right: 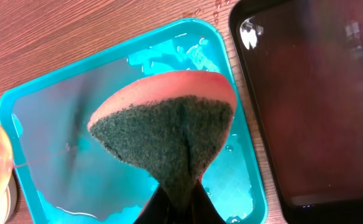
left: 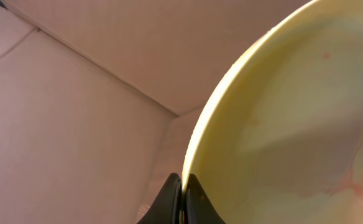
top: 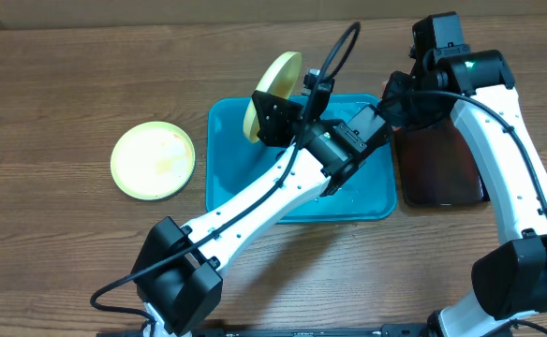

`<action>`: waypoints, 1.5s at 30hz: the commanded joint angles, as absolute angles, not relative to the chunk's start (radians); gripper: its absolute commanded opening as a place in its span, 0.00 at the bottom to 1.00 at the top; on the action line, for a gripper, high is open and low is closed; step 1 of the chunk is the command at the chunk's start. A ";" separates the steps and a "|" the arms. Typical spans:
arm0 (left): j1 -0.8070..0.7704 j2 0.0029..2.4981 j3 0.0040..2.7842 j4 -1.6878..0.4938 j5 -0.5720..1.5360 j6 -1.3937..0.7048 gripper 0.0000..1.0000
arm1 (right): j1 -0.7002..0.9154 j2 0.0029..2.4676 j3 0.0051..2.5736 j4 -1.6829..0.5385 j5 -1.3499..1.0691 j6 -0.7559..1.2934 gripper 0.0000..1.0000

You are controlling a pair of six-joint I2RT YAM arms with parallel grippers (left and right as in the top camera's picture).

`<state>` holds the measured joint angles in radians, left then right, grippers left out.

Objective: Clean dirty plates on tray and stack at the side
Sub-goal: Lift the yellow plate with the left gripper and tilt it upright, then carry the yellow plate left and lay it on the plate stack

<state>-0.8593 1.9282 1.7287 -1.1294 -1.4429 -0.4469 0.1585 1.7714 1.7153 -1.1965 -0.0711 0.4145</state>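
Plate [top: 275, 89] on edge, tilted, rim pinched by left gripper [left: 182, 190], over far-left corner of tray [top: 227, 178]; faint red smears on face. Right gripper [right: 180, 186] clamped on sponge [right: 169, 124], just right of plate, above tray; wipe likely needs leftward reach. Second plate [top: 153, 160] flat on table [top: 67, 75], left of tray.

White arm links [top: 255, 201], black joints [top: 175, 276], black hands [left: 183, 186] [right: 175, 202] and looping black cables [top: 344, 42].
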 commanded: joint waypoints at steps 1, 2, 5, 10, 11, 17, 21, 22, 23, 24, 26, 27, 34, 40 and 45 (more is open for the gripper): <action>-0.869 1.912 1.739 -1.125 -1.522 -0.479 0.04 | 0.155 1.747 1.719 -1.190 -0.069 0.419 0.04; -0.870 1.912 1.739 -1.125 -1.522 -0.479 0.04 | 0.155 1.747 1.719 -1.190 -0.069 0.419 0.04; -0.869 1.912 1.739 -1.125 -1.514 -0.479 0.04 | 0.155 1.747 1.719 -1.190 -0.069 0.419 0.04; -0.863 1.912 1.739 -1.125 -1.373 -0.479 0.04 | 0.155 1.747 1.719 -1.191 -0.069 0.419 0.04; -0.858 1.912 1.739 -1.125 -1.312 -0.479 0.04 | 0.155 1.747 1.719 -1.191 -0.069 0.419 0.04; -0.763 1.912 1.738 -1.126 -0.762 -0.475 0.04 | 0.155 1.747 1.719 -1.192 -0.069 0.418 0.04; -0.663 1.912 1.738 -1.122 -0.556 -0.450 0.04 | 0.155 1.747 1.719 -1.192 -0.069 0.418 0.04; -0.629 1.912 1.739 -1.118 -0.491 -0.427 0.05 | 0.155 1.747 1.719 -1.192 -0.069 0.418 0.04; -0.598 1.912 1.739 -1.113 -0.430 -0.404 0.04 | 0.155 1.747 1.719 -1.192 -0.069 0.418 0.04; -0.564 1.912 1.738 -1.108 -0.360 -0.379 0.04 | 0.155 1.747 1.719 -1.193 -0.069 0.418 0.04; -0.478 1.912 1.738 -1.093 -0.169 -0.314 0.04 | 0.155 1.747 1.719 -1.196 -0.068 0.418 0.04; -0.451 1.912 1.739 -1.088 -0.108 -0.297 0.04 | 0.155 1.747 1.719 -1.198 -0.068 0.418 0.04; -0.159 1.912 1.738 -1.084 0.289 -0.238 0.04 | 0.155 1.747 1.719 -1.207 -0.068 0.418 0.04; 0.123 1.912 1.737 -1.156 0.231 -0.278 0.04 | 0.155 1.747 1.719 -1.212 -0.068 0.414 0.04; 0.270 1.912 1.728 -1.178 0.083 -0.357 0.04 | 0.155 1.747 1.719 -1.205 -0.068 0.414 0.04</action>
